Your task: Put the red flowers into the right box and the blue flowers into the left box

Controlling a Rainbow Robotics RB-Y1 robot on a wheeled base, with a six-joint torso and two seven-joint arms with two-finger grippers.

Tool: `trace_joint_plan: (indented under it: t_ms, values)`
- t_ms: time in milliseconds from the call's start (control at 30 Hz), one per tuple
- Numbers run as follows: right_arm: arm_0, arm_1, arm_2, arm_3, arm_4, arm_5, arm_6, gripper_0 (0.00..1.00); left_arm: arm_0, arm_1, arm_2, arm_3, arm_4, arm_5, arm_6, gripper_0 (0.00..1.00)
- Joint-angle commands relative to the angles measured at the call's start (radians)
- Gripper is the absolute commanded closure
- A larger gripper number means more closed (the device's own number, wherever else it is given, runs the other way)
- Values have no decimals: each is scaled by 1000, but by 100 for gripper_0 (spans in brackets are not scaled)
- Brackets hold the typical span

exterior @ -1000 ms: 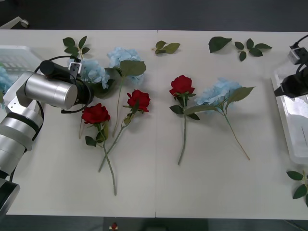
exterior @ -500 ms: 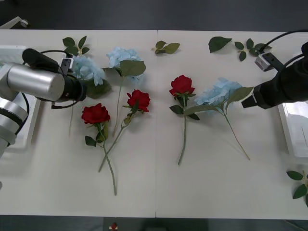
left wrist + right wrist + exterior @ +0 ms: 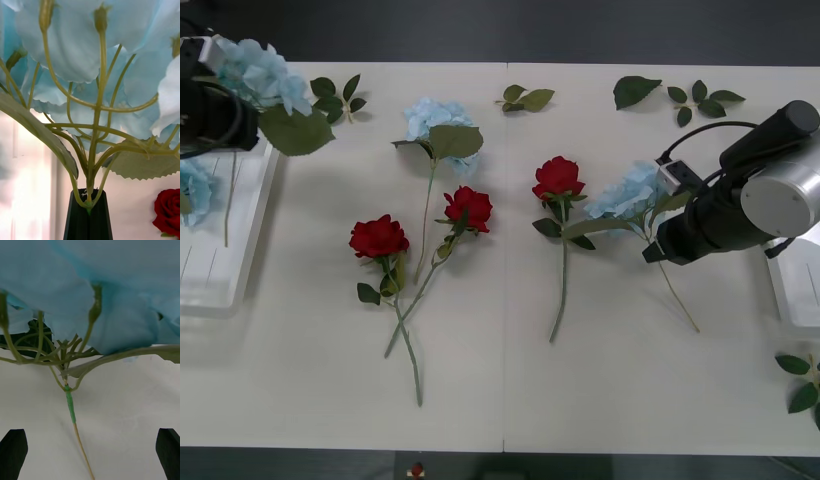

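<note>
My left gripper (image 3: pixel 235 120) is shut on the stem (image 3: pixel 89 202) of a blue flower (image 3: pixel 255 70), held up over the left box (image 3: pixel 225 270) at the table's left edge. Another blue flower (image 3: pixel 190 190) lies in that box. Two more blue flowers (image 3: pixel 435 125) (image 3: pixel 630 195) rest on the table. My right gripper (image 3: pixel 652 252) hovers open just above the right-hand one's stem (image 3: pixel 71 408), its black fingers (image 3: pixel 13 453) on either side. Three red flowers (image 3: pixel 378 237) (image 3: pixel 468 208) (image 3: pixel 558 177) lie mid-table. The right box (image 3: pixel 795 290) shows at the right edge.
Loose green leaf sprigs lie along the far side (image 3: pixel 525 98) (image 3: pixel 635 90) (image 3: pixel 700 100) (image 3: pixel 335 95) and at the near right corner (image 3: pixel 800 380). The two left roses' stems cross each other. The table's near half is mostly bare.
My left arm has carried its blue flower up and leftward until it hangs over the left box. My right arm has swung from the right box to the right-hand blue flower's stem.
</note>
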Motion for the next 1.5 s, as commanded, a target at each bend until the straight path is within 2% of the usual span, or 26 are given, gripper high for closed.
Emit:
trace_joint_plan:
  t_ms: [33, 233, 433, 467, 500, 567, 600, 633, 967, 1167, 1267, 1433, 1500]
  values:
    - [-19, 27, 18, 39, 26, -43, 56, 0, 22, 109, 133, -23, 85, 55, -91, 100]
    - [-28, 69, 64, 93, 57, -114, 64, 0, 138, 192, 235, -22, 93, 32, -194, 100]
    - [-59, 106, 97, 154, 57, -135, 72, 0, 344, 203, 292, -13, 70, -192, -281, 100]
    - [-60, 109, 100, 161, 57, -137, 72, 9, 373, 200, 292, -2, 68, -238, -284, 100]
    - [-63, 116, 100, 170, 57, -140, 72, 33, 411, 194, 291, 23, 68, -306, -295, 100]
    - [-65, 120, 100, 179, 57, -149, 72, 65, 430, 180, 288, 58, 70, -362, -335, 100]
    - [-63, 124, 100, 181, 57, -154, 72, 87, 430, 171, 283, 79, 66, -382, -358, 100]
    - [-63, 126, 100, 184, 57, -155, 70, 99, 428, 166, 283, 95, 65, -398, -373, 100]
    - [-69, 127, 100, 187, 51, -158, 73, 100, 427, 126, 283, 188, 56, -457, -425, 100]
    - [-89, 67, 100, 185, -32, -168, 79, 100, 401, 82, 283, 196, -6, -457, -427, 99]
    - [-102, 3, 100, 150, -118, -178, 90, 100, 401, 77, 283, 196, -3, -457, -427, 72]
    - [-103, -121, 64, 29, -260, -197, 108, 100, 401, 77, 271, 196, 8, -456, -427, 47]
    - [-97, -163, 13, -27, -342, -200, 124, 100, 401, 77, 271, 191, 33, -422, -427, 33]
